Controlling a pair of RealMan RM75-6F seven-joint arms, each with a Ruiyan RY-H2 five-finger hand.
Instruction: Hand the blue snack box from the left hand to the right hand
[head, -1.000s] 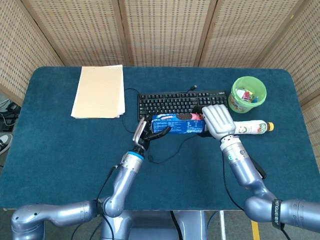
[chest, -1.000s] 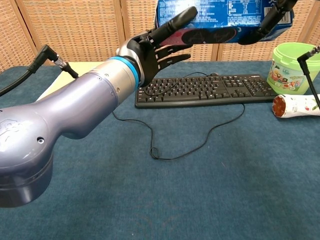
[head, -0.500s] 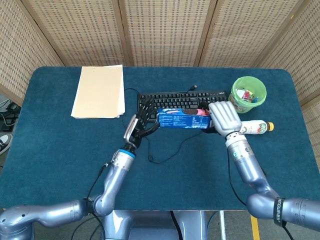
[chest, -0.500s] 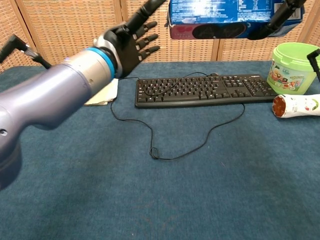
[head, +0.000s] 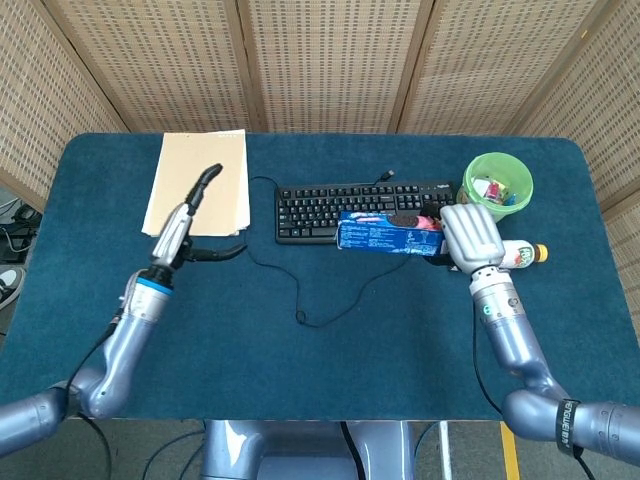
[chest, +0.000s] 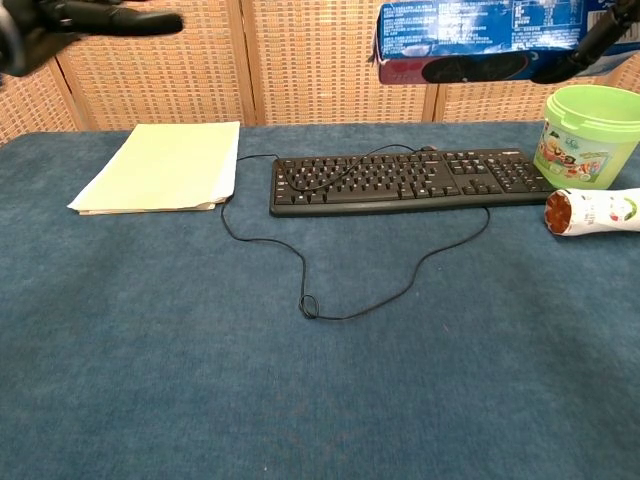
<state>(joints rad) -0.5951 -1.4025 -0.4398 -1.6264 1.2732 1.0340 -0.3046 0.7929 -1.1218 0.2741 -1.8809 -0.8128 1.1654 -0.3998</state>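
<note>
The blue snack box (head: 388, 233) hangs in the air over the keyboard's front edge, lying level, and my right hand (head: 470, 236) grips its right end. From the chest view the box (chest: 478, 38) sits high at the upper right, with dark fingers (chest: 598, 32) wrapped on its far end. My left hand (head: 182, 224) is off to the left above the paper stack's near edge, fingers stretched out and holding nothing. Only its dark fingers (chest: 100, 18) reach into the chest view's top left corner.
A black keyboard (head: 360, 205) lies mid-table, its cable (head: 300, 292) looping toward me. A green tub (head: 498, 186) and a lying bottle (head: 522, 255) are at the right. A cream paper stack (head: 198, 182) lies at the back left on the blue tablecloth (head: 350, 370).
My left hand let go of the box's left end and swung far left. The right hand carried the box a little to the right, holding it alone.
</note>
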